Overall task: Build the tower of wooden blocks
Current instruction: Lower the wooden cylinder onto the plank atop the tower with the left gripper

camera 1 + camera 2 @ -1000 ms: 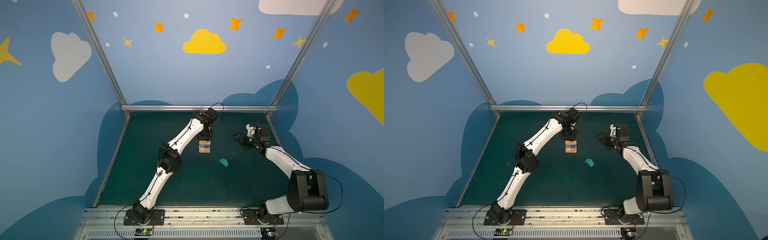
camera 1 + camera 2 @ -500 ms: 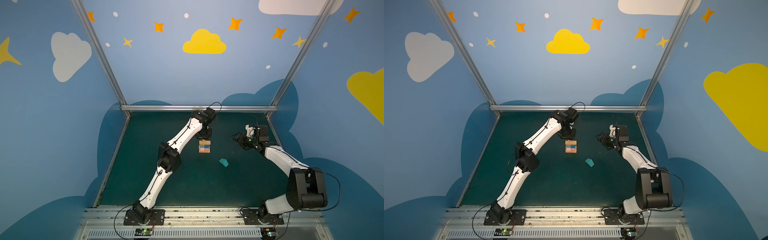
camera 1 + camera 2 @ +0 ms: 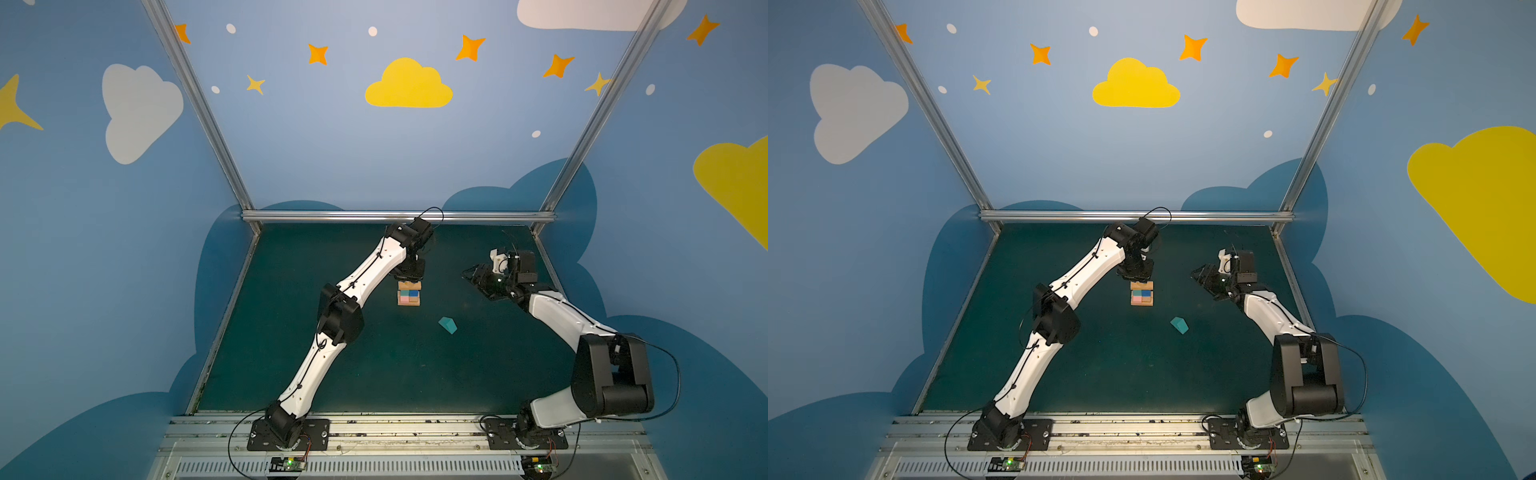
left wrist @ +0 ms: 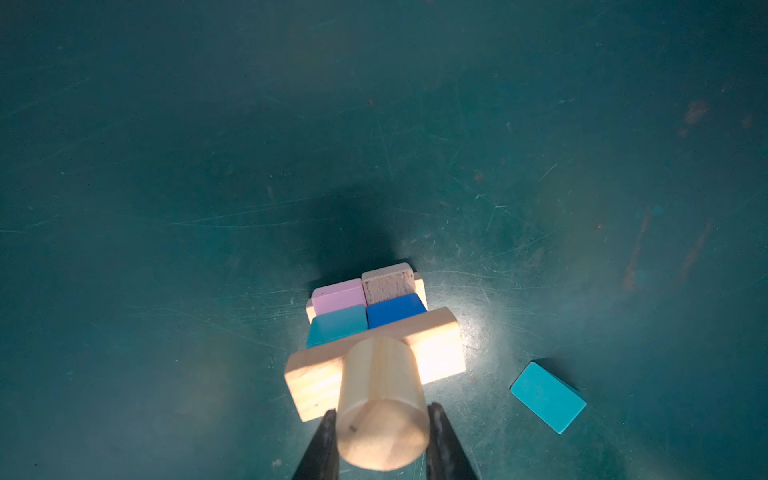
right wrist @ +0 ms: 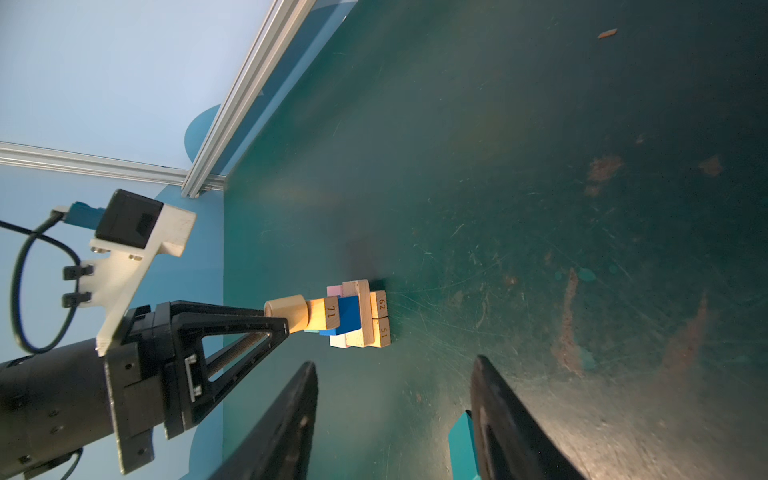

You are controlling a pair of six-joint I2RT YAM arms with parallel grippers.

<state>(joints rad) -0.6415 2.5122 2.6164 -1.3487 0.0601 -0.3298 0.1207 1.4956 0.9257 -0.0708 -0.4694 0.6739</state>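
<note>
Soft even light in both top views, wide-angle stretch at the edges, dark green desk [image 3: 374,374] dim, left wrist view murky, glare on the tan bar [image 4: 440,353], dark shadow on the desk beyond it, right gripper [image 5: 394,362] fingers blurred.

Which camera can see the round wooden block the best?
The left wrist view: the cylinder fills the foreground, clamped by the left gripper. The right wrist view shows it smaller, side-on, against the tan bar. In both top views that gripper hides it.
</note>
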